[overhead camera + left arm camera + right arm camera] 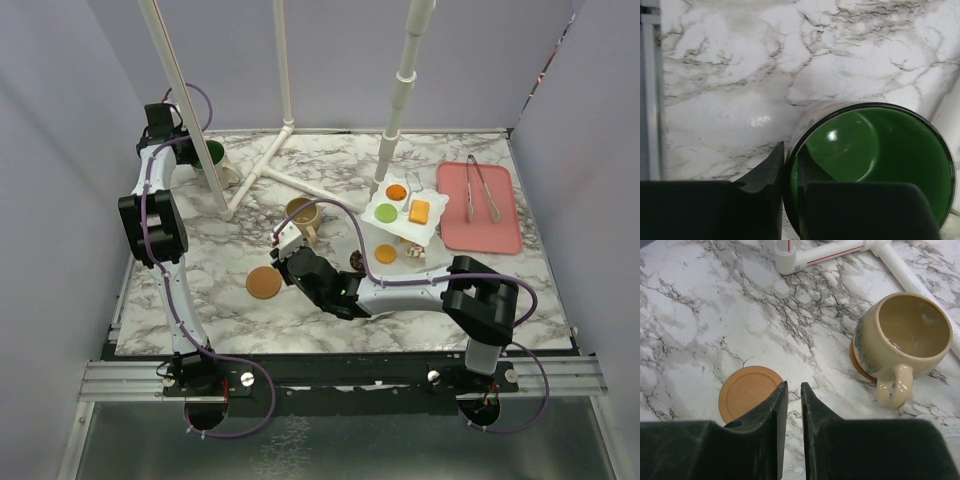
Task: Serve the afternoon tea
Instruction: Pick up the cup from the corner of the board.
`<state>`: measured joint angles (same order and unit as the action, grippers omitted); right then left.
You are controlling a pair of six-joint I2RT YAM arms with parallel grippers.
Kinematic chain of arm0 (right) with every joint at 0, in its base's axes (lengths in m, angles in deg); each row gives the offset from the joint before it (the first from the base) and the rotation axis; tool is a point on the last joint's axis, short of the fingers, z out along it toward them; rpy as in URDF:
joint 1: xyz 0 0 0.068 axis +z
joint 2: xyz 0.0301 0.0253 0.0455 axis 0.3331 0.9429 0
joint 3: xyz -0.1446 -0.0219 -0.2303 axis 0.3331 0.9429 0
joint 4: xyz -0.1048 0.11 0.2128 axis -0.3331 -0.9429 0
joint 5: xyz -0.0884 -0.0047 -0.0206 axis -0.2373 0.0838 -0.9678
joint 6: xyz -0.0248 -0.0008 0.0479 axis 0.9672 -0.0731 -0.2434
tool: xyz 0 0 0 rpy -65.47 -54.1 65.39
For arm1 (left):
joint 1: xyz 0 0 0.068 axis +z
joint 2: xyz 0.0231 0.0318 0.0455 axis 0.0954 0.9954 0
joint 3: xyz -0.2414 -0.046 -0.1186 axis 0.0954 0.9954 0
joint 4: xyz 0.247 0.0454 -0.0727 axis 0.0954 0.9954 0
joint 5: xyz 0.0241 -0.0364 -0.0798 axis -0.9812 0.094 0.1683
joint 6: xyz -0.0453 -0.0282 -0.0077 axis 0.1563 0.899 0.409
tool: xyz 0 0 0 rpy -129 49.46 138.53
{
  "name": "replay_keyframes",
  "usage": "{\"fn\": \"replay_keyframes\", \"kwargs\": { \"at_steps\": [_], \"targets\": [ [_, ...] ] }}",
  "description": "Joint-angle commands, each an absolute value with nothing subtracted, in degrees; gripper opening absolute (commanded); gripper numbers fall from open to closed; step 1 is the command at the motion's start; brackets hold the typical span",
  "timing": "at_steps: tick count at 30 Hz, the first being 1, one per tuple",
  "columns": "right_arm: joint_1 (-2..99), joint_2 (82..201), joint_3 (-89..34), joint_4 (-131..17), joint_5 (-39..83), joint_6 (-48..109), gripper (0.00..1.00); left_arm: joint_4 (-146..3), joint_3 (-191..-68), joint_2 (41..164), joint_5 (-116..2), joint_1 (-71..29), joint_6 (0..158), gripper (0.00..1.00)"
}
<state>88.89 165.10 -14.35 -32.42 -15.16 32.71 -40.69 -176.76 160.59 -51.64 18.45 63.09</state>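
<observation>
Looks like a small robot lab, not a real tea room. Plain pale walls (60,150) boxed close around a marble-look table (230,320), with white plastic pipes (400,90) standing up on it. A left arm (160,230) and a right arm (420,290) bolted to a metal rail (340,378) at the near edge, and pretend cakes (419,211) on a white stand (410,232).

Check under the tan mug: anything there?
A round wooden coaster sits under the tan mug; only its left edge shows. The rest is covered by the mug.
</observation>
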Motion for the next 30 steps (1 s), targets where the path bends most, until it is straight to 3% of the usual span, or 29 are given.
{"fn": "replay_keyframes", "kwargs": {
  "at_steps": [1, 2, 18, 25, 30],
  "targets": [
    [88.8, 162.7, -13.3, -32.7, -17.4, 32.8, 0.19, -41.9, -177.4, 160.6, -54.1, 18.9, 63.3, 0.03],
    [88.8, 162.6, -13.3, -32.7, -17.4, 32.8, 0.17, -41.9, -177.0, 160.0, -54.5, 19.0, 63.0, 0.00],
    [88.4, 159.0, -13.6, -31.4, -13.4, 33.5, 0.11, -36.0, -162.2, 136.9, -52.1, 30.6, 55.4, 0.00],
    [88.3, 156.2, -17.4, -36.6, 1.0, 34.8, 0.43, -27.1, -152.2, 124.0, -44.1, 33.9, 45.8, 0.00],
    [88.1, 155.3, -22.3, -43.9, 12.8, 34.9, 0.57, -19.3, -145.0, 114.7, -40.1, 34.5, 38.3, 0.00]
  ]
}}
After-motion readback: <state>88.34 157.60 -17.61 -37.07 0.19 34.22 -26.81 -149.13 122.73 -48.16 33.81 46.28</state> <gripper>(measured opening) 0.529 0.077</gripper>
